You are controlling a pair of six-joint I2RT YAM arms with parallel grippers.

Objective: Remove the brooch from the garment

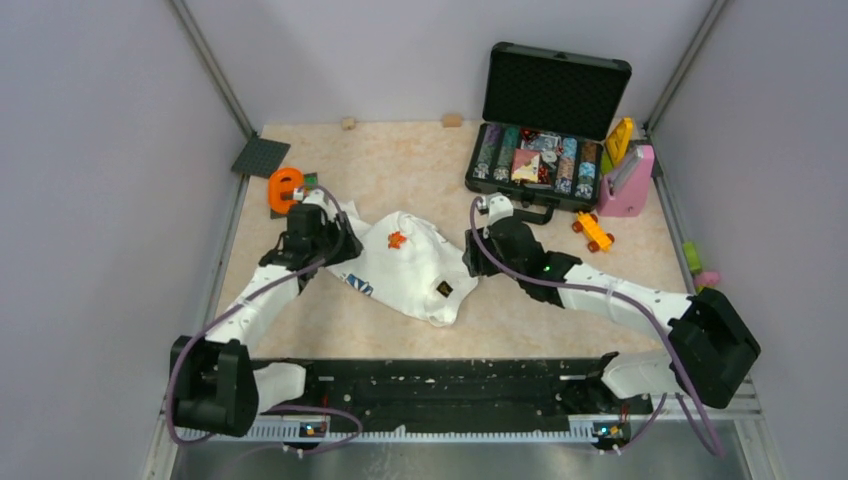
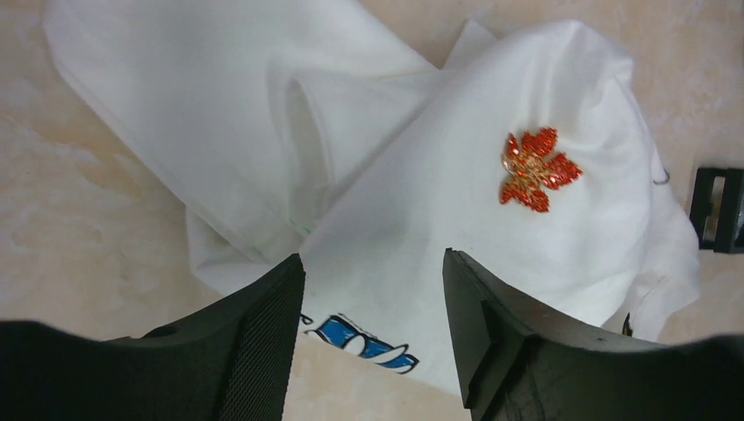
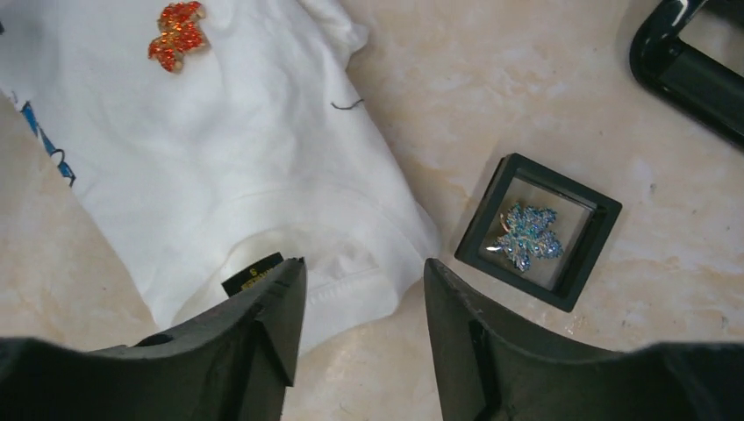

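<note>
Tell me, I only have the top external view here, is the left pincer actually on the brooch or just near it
Observer: Just near it. In the left wrist view the left pincer is open over the white shirt, and the brooch sits ahead of it, to the right in that view, untouched.
Operator: And the right pincer, is it holding cloth?
Observer: No. The right pincer is open over the shirt's collar, with one fingertip at the black tag.
Operator: Anything hidden under that arm?
Observer: Yes, a small black box holding a blue leaf-shaped pin lies close beside the collar.
</note>
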